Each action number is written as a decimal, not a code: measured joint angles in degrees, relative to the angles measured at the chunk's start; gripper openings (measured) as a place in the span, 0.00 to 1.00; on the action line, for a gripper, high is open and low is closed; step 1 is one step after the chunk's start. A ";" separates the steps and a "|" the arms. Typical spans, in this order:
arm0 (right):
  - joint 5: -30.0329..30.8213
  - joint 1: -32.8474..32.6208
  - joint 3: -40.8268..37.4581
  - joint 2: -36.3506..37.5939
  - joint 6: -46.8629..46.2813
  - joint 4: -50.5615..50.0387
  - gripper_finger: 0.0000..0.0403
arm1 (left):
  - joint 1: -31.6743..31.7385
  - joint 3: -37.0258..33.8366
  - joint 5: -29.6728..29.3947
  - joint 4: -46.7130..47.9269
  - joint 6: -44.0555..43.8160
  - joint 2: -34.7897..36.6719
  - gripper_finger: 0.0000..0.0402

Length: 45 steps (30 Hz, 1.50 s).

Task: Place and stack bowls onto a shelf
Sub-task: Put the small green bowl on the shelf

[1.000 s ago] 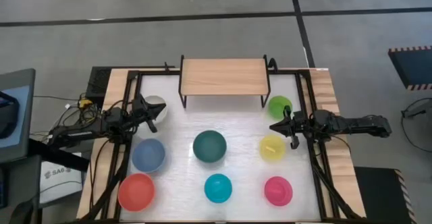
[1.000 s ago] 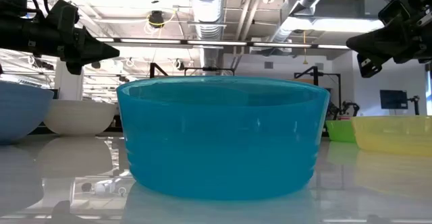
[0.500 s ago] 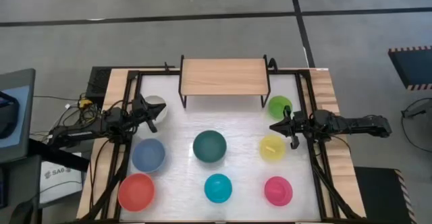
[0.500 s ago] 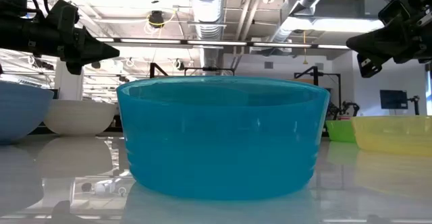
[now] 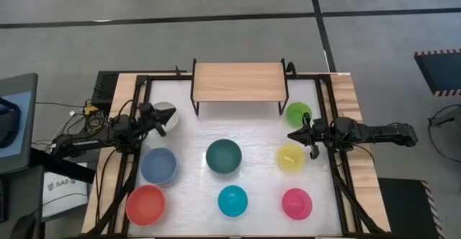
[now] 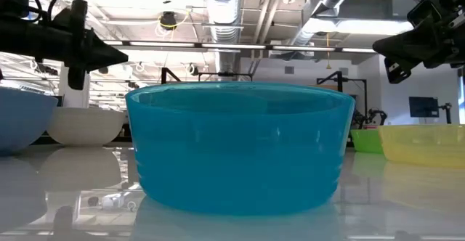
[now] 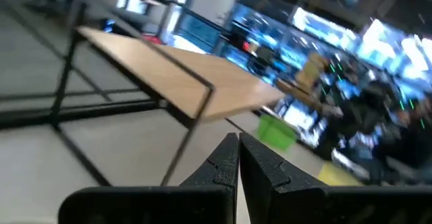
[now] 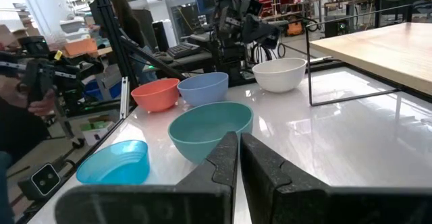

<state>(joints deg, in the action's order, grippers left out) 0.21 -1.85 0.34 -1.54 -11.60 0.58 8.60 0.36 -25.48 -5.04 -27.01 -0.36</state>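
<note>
Since the earlier frames only the left gripper (image 5: 160, 122) has shifted: in the high view it has rolled slightly and sits over the near rim of the white bowl (image 5: 167, 114), jaws together. The right gripper (image 5: 296, 135) has not moved; it hangs between the green bowl (image 5: 297, 113) and the yellow bowl (image 5: 291, 158), jaws together and empty. The shelf (image 5: 238, 81) at the far side of the table carries nothing. Teal (image 5: 224, 156), blue (image 5: 158, 165), red (image 5: 145, 204), cyan (image 5: 233, 200) and pink (image 5: 296, 203) bowls all stand loose on the table. Judgement: no bowl is grasped; the task is at its start, and the left arm appears to be orienting for the white bowl.

Low view: the cyan bowl fills the middle of the picture and hides most of the shelf. This view alone shows height: both grippers ride well above the bowl rims.

Left wrist view: fingers (image 7: 226, 164) pressed shut, pointing toward the shelf's wooden top, the green bowl beyond. The white bowl is not visible here.

Right wrist view: fingers (image 8: 226, 158) shut, facing the teal bowl. A person (image 8: 125, 11) stands beyond the table, which no other view shows.
</note>
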 joint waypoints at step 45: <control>26.34 27.92 35.20 -34.18 -35.71 -47.40 0.28 | 0.13 12.35 -15.45 -9.33 -10.94 -10.49 0.04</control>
<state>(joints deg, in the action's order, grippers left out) 26.55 26.07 35.53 -35.72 -47.30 -46.82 8.73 12.71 -40.94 -14.37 -37.95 -10.85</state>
